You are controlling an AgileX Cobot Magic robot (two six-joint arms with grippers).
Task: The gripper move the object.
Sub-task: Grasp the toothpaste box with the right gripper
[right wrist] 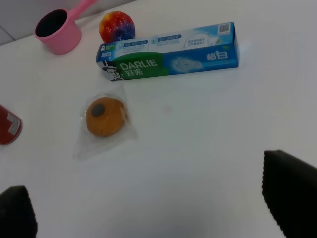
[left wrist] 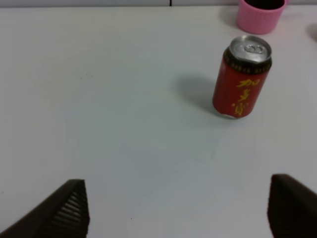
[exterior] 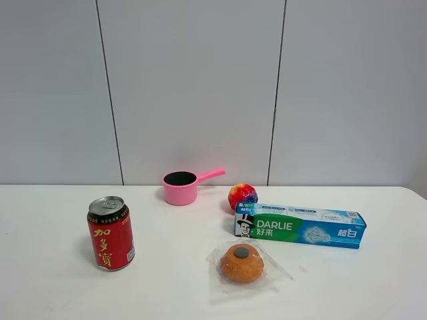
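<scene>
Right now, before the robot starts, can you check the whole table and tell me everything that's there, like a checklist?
Surface: white table, flat, no spills seen.
Job's things: toothpaste box lies flat, right of the middle, untouched.
Clutter: red can upright on the left side; pink scoop at the back; rainbow ball just behind the box's left end; wrapped bun in front of the box.
Grippers: left gripper open, empty, facing the can; right gripper open, empty, facing the box.
Cables: nothing seen.
Surroundings: grey wall panels behind the table.
</scene>
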